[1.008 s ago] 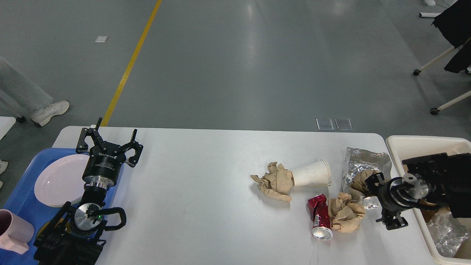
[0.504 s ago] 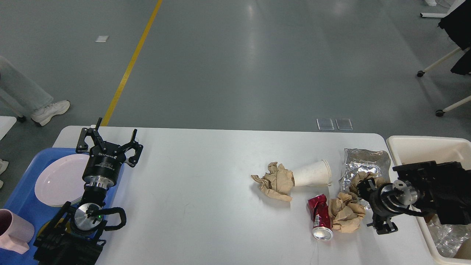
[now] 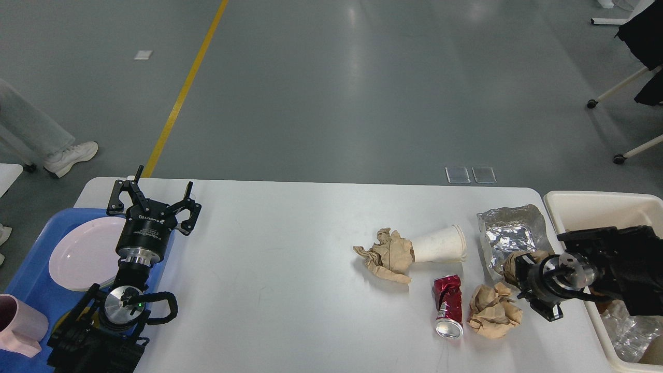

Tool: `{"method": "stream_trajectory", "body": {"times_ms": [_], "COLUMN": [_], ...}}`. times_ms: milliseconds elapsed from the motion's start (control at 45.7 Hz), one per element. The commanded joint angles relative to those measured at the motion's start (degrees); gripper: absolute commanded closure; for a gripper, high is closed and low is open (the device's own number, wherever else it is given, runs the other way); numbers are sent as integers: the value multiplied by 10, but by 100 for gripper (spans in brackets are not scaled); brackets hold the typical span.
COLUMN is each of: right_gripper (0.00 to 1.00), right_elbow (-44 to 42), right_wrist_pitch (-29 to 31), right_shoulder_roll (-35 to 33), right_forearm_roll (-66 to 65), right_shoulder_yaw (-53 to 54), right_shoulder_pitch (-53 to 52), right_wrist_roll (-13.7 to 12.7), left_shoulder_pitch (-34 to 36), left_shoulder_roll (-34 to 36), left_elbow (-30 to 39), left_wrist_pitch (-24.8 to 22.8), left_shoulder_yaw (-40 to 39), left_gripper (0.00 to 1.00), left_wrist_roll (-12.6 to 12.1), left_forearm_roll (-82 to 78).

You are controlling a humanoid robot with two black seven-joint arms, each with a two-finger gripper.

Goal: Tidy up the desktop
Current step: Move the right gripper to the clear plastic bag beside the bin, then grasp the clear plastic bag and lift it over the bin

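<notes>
The white desktop [image 3: 290, 269] holds litter on its right half: a crumpled brown paper [image 3: 388, 255] against a white paper cup [image 3: 439, 243] lying on its side, a crushed red can [image 3: 448, 305], a second brown paper wad [image 3: 492, 312], and crinkled silver foil [image 3: 510, 233] with a small brown paper ball [image 3: 510, 260] at its near edge. My right gripper [image 3: 533, 287] is low over the table just right of the wad, its fingers closed, and the upper one touches the small ball. My left gripper [image 3: 153, 199] is open and empty at the far left.
A cream bin [image 3: 595, 204] with scraps inside stands off the table's right end, under my right arm. A blue tray [image 3: 31, 282] at the left holds a pink plate [image 3: 83, 254] and a pink mug [image 3: 18, 324]. A person's legs stand beyond the left corner.
My right gripper came down over the litter and closed. The foil shifted and crumpled upward. The can and the nearby paper wad slid slightly and now lie apart. The left arm stayed still.
</notes>
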State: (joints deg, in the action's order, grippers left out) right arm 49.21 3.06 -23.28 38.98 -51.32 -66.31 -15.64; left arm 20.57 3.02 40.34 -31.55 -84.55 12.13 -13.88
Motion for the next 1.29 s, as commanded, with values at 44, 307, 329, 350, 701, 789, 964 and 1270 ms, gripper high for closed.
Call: {"method": "stream_trajectory", "body": {"times_ms": [44, 307, 329, 350, 701, 789, 964, 1270], "right_gripper": [100, 100, 100, 100, 100, 100, 100, 100], "right_elbow": [0, 6, 8, 11, 253, 326, 434, 468], "right_wrist_pitch": [-1, 1, 3, 5, 55, 111, 197, 253], "right_shoulder_roll": [0, -4, -7, -12, -70, -70, -68, -89], "right_forearm_roll": [-1, 0, -1, -1, -15, -28, -41, -47], "right_shoulder_yaw": [0, -1, -2, -4, -197, -261, -359, -431], "right_shoulder_pitch": [0, -10, -14, -19, -290, -391, -558, -620], "right_wrist_roll": [0, -2, -3, -4, -11, -7, -3, 50], "left_shoulder_pitch": [0, 0, 0, 0, 0, 0, 0, 0], "left_shoulder_roll": [0, 0, 0, 1, 0, 0, 1, 0], "left_elbow": [0, 0, 0, 0, 0, 0, 0, 0], "left_wrist_pitch": [0, 0, 0, 0, 0, 0, 0, 0], "left_shoulder_yaw": [0, 0, 0, 0, 0, 0, 0, 0], "left_gripper": [4, 4, 4, 3, 4, 4, 3, 4], "left_wrist_roll": [0, 0, 0, 0, 0, 0, 0, 0], "left_forearm_roll": [0, 0, 0, 0, 0, 0, 0, 0]}}
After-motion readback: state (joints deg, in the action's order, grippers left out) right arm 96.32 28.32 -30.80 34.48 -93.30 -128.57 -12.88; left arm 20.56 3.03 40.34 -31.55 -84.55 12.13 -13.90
